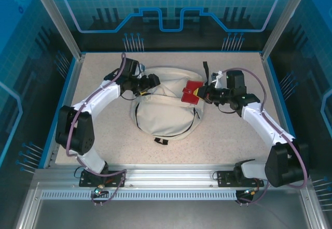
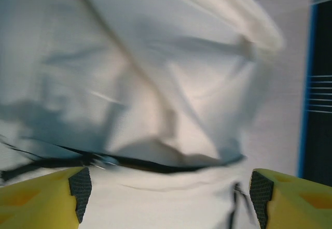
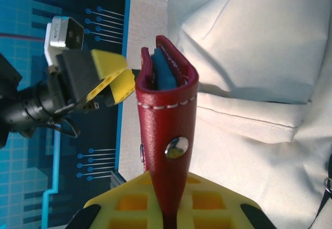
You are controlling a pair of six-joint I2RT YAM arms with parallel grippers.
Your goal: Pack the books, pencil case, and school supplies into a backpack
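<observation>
From above, the backpack [image 1: 163, 112] lies flat in the middle of the speckled table [image 1: 233, 141]. Bare surface runs all around it out to the blue rim [image 1: 61, 110], with the widest margins on the left and right sides. Its rounded end faces the arm bases and its broader end lies between the two arms. The left gripper [image 1: 150, 82] hovers at the bag's far left corner. The right gripper [image 1: 204, 93] is at the far right corner, clenched on a red pencil case [image 1: 192, 91]. The case reaches from the fingers inward, over the bag's edge.

The left wrist view shows the two yellow fingers [image 2: 41, 198] spread wide with nothing between them, so this claw is released. Below it is rumpled cream fabric crossed by a dark zipper line [image 2: 155, 164]. A strip of table and the blue rim lie to the right.

The right wrist view shows what the overhead view cannot. The case is pinched edge-on and points straight out from the jaws. It has white stitching, a metal snap [image 3: 176, 147] on its side and something blue [image 3: 163, 73] in its open far end. The backpack lies beside and beneath it on the right. The other arm's yellow fingertips hang near its tip on the left.
</observation>
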